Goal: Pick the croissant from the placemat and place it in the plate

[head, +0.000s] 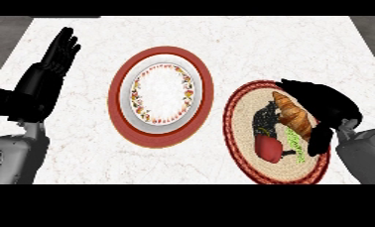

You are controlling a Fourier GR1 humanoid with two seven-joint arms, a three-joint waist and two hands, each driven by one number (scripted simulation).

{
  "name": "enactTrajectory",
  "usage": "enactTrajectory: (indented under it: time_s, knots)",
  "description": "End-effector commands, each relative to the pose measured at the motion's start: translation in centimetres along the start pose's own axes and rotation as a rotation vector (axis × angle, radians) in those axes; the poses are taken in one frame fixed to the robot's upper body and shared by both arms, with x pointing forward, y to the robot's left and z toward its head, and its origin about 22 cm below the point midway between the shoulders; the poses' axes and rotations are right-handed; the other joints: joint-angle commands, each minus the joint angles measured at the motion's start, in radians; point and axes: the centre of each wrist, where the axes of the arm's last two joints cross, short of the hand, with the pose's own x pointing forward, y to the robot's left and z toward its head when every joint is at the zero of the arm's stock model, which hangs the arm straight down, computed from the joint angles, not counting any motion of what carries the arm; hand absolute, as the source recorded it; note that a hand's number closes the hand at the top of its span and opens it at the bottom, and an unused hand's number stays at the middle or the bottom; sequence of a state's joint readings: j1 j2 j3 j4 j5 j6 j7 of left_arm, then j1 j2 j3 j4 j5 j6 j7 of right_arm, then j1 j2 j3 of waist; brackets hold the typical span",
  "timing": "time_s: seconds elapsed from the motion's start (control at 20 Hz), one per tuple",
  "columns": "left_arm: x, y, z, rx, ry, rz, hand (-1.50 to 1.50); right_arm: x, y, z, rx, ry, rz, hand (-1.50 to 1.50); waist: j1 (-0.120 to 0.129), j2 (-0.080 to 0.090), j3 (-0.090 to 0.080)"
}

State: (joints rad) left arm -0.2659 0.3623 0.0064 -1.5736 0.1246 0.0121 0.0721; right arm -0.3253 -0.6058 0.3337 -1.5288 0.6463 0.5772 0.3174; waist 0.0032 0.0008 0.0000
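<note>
Fingers [320, 139] of the right hand [326, 107] are still stretched out just right of the croissant [294, 114], the fingertips reaching toward its upper end and the thumb by its lower end, so the hand appears open, not yet gripping the pastry, though I cannot tell whether it has left the mat. The croissant appears over the woven, red-rimmed placemat [245, 122], toward the mat's right side, with its long axis running from upper left to lower right. Beside it on the mat, toward the centre, sit a dark lumpy item [264, 119] I cannot identify and a red piece of food [270, 147], perhaps a pepper or tomato, with a thin green strip [293, 139] near the croissant's lower end.

Left of the placemat, just apart from its rim, stands the plate [147, 117]: white with a floral border, resting on a wider red charger [121, 102], and holding nothing. Since the right hand is beside the croissant, still reaching for it, and nearer the plate than any other reach, the coming move is, by my judgement, to bring the hand further over the croissant and grasp it.

At the far left of the table [278, 42], well apart from the plate, the left hand [55, 60] rests with straight fingers pointing up.
</note>
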Motion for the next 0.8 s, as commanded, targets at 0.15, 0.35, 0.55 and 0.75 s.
enactTrajectory:
  time_s: [0.15,0.35,0.55,0.75]
  knots:
    - [-2.0,-1.2,-0.1,0.003,0.012,0.014,0.00,0.2,0.3,-1.9,0.066,-0.010,-0.004,-1.50,-0.002,0.000,0.000]
    - [0.7,0.0,0.9,0.000,-0.001,-0.016,0.00,-0.7,2.8,-4.2,0.086,0.019,0.012,-1.50,0.004,0.000,0.000]
    - [1.1,-0.1,-1.2,-0.004,0.002,0.018,0.00,-2.1,6.1,-4.0,0.089,0.034,0.046,-1.50,-0.003,0.000,0.000]
    - [2.1,0.1,-0.3,-0.002,0.008,0.014,0.00,-0.8,5.7,-6.5,0.034,-0.005,-0.004,1.50,0.007,0.001,0.001]
